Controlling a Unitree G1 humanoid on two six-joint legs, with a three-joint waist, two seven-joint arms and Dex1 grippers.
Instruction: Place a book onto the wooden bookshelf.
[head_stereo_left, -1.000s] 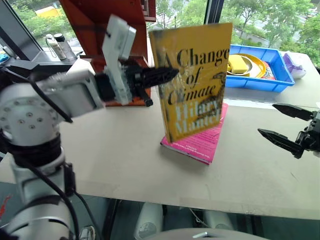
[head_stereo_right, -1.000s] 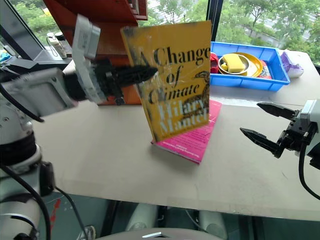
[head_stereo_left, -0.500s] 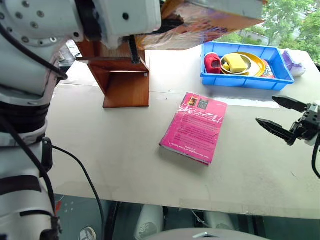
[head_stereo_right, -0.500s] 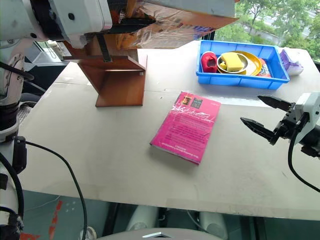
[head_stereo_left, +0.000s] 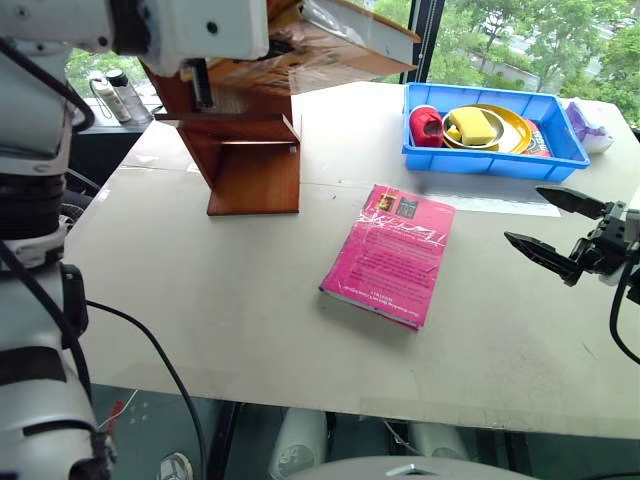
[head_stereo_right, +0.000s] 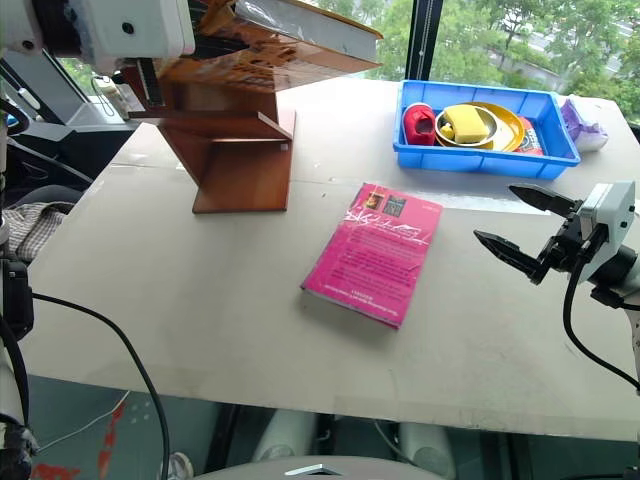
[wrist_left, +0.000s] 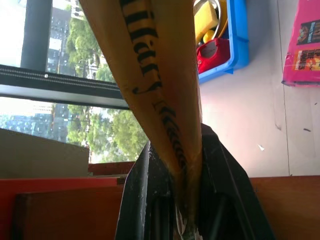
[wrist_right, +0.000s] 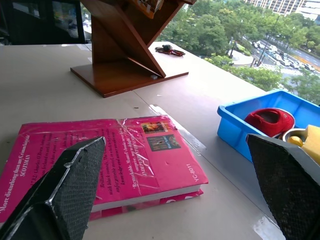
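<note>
The yellow-orange book (head_stereo_left: 340, 35) in its glossy cover lies nearly flat, high at the far left, over the top of the wooden bookshelf (head_stereo_left: 250, 170). My left gripper (wrist_left: 175, 150) is shut on the book's edge, one black finger on each side of it. Whether the book rests on a shelf I cannot tell. My right gripper (head_stereo_left: 555, 232) hangs open above the table at the right, apart from everything, with nothing between its fingers. It points toward the pink book.
A magenta-pink book (head_stereo_left: 390, 255) lies flat mid-table. A blue tray (head_stereo_left: 560, 160) at the back right holds a red item, a yellow sponge and a yellow plate. Bottles (head_stereo_left: 110, 95) stand on the sill behind the shelf. A purple bag (head_stereo_left: 590, 130) sits beside the tray.
The left arm has lifted the book from upright over the pink book, turned it flat and carried it back over the bookshelf. The right gripper has edged slightly forward, still open.
</note>
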